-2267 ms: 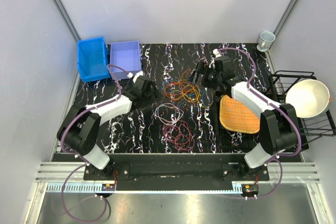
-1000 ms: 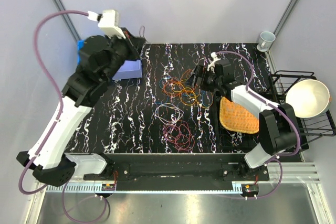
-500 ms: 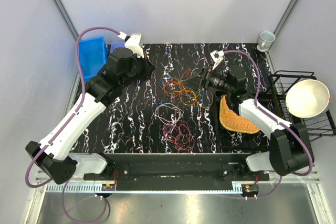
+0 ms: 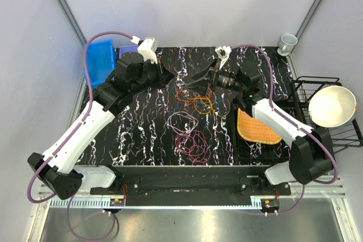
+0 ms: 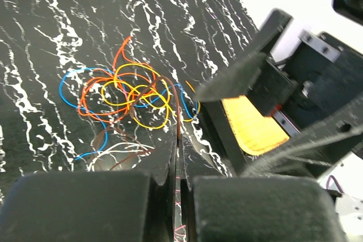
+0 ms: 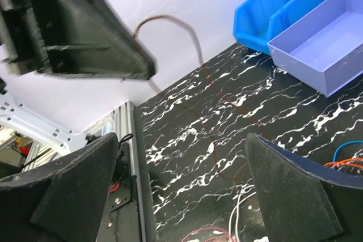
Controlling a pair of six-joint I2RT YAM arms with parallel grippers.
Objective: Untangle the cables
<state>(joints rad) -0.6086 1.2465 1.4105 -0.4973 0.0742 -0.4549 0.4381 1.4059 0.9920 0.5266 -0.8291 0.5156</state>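
Left hand [image 5: 177, 145] is pinched tight on a thin brown cable [image 5: 177, 106] trailing down into the orange, yellow and blue tangle [image 4: 195, 96] mid-desk [image 4: 142, 123]; right hand [image 4: 203, 75] hovers high above that tangle, fingers spread wide, gripping nothing; whitish loop [image 4: 182, 122] and magenta loops [image 4: 193, 141] lie nearer the bases

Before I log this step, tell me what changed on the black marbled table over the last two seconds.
The left gripper lifted away from the tangle of orange, yellow and blue cables and now hangs beside it, shut on a thin brown cable trailing from the pile. The open right gripper swung left toward it. The whitish-pink loop and magenta loops stayed put.
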